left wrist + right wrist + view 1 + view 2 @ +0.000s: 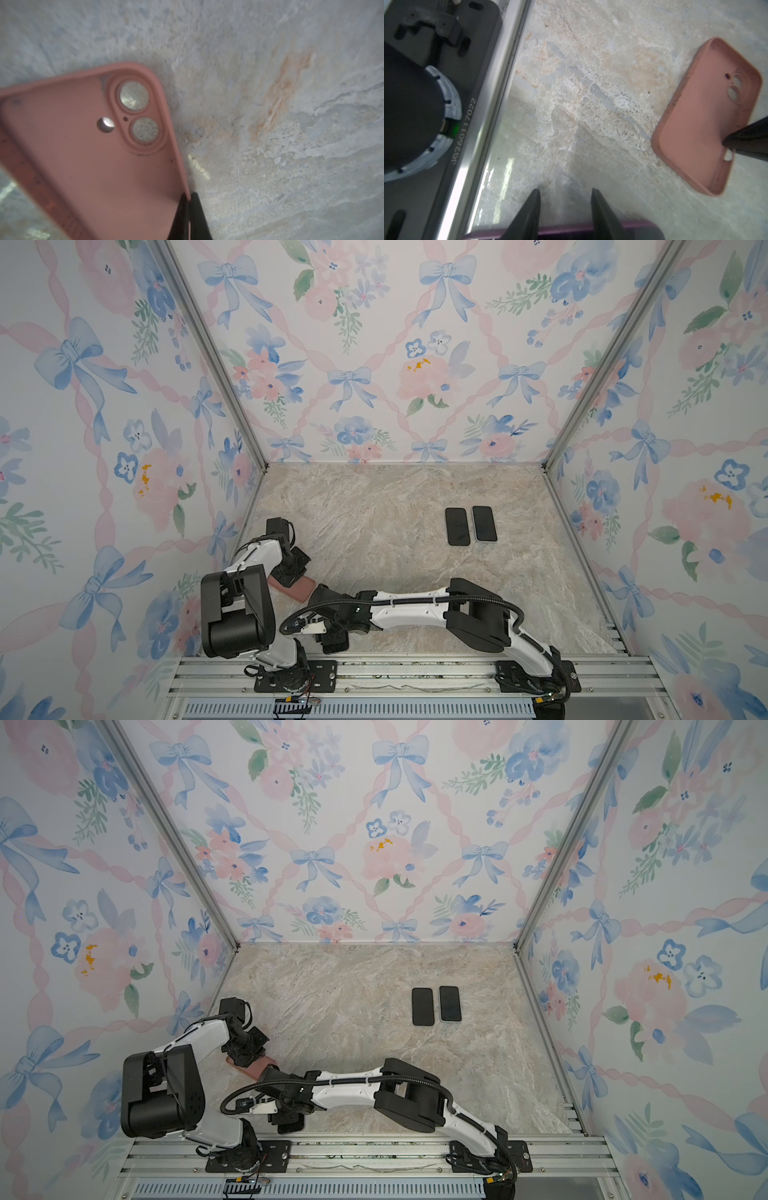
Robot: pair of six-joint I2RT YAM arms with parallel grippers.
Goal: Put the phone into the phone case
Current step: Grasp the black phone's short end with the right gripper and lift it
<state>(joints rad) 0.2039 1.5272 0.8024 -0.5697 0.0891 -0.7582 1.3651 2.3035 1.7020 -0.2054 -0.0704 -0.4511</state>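
The pink phone case (300,588) lies open side up at the table's front left, also seen in the left wrist view (83,155) and the right wrist view (695,124). My left gripper (189,195) is shut on the case's side wall, one finger inside and one outside. A dark phone (564,230) with a purple edge lies crosswise under my right gripper (564,190), near the table's front edge (336,646). The phone reaches out past both fingers. The right jaws stand apart with bare table between their tips.
Two more dark phones (457,526) (484,524) lie side by side at the back right of the marble table (395,497). An aluminium rail (415,668) with both arm bases runs along the front. Flowered walls close in three sides.
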